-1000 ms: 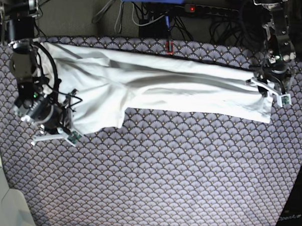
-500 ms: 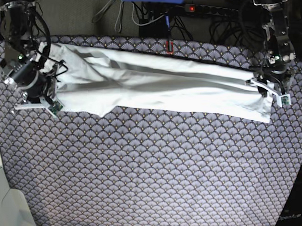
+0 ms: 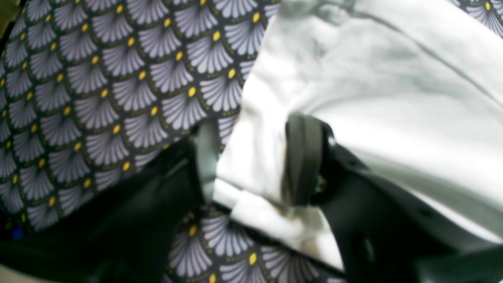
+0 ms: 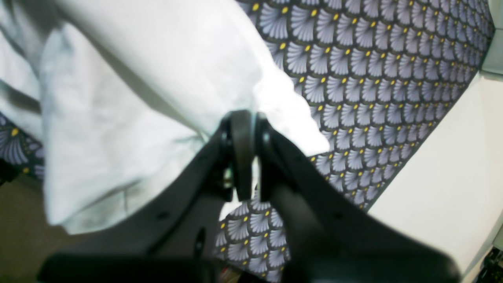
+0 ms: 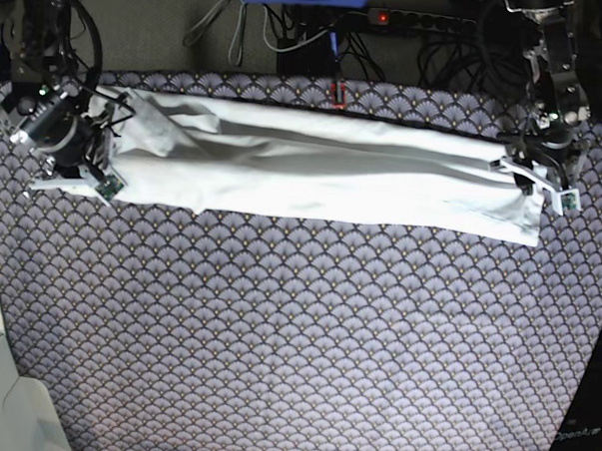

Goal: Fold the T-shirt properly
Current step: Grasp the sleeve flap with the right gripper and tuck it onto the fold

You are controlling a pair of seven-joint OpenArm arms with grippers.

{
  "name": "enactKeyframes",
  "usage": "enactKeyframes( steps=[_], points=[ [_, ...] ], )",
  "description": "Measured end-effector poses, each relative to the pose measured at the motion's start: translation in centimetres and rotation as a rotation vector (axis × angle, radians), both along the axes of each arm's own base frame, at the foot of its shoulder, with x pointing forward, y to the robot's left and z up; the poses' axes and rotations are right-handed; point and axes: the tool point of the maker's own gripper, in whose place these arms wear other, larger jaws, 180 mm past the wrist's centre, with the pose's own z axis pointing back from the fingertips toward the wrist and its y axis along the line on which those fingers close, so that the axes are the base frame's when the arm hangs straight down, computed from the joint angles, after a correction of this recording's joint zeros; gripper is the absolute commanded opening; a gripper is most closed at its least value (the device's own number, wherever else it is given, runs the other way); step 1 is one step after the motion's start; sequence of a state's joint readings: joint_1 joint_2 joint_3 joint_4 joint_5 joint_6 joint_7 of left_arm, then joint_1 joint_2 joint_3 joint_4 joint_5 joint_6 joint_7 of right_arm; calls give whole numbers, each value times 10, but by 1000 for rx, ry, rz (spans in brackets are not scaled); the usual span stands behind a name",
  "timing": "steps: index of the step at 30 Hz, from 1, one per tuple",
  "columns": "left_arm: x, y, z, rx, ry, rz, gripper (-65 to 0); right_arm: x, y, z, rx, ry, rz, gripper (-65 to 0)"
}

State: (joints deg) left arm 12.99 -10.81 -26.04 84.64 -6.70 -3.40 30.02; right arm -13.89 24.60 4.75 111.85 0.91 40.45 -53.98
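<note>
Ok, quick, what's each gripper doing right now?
Left gripper: part open around the T-shirt edge.
Right gripper: shut on the T-shirt.

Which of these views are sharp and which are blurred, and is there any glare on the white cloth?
Base view: fairly sharp, even light, T-shirt shows soft fold shadows. Left wrist view: blurred in part, the left gripper out of focus, cloth bright near it. Right wrist view: tablecloth clearer, the right gripper blurred, cloth nearly washed out.
</note>
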Motion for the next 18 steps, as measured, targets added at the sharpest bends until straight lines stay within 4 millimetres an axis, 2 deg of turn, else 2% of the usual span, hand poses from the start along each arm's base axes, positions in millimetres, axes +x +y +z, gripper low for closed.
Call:
enactKeyframes(
  steps=[7, 13, 18],
  points=[
    [0, 0, 0, 1, 0, 0, -365, -5, 7, -9, 25, 20, -16, -649],
    [0, 0, 0, 0, -1, 0, -367, -15, 5, -41, 69, 110, -63, -647],
    [-1, 0, 0, 1, 0, -1, -366, -15, 5, -58, 122, 118, -68, -646]
  ],
)
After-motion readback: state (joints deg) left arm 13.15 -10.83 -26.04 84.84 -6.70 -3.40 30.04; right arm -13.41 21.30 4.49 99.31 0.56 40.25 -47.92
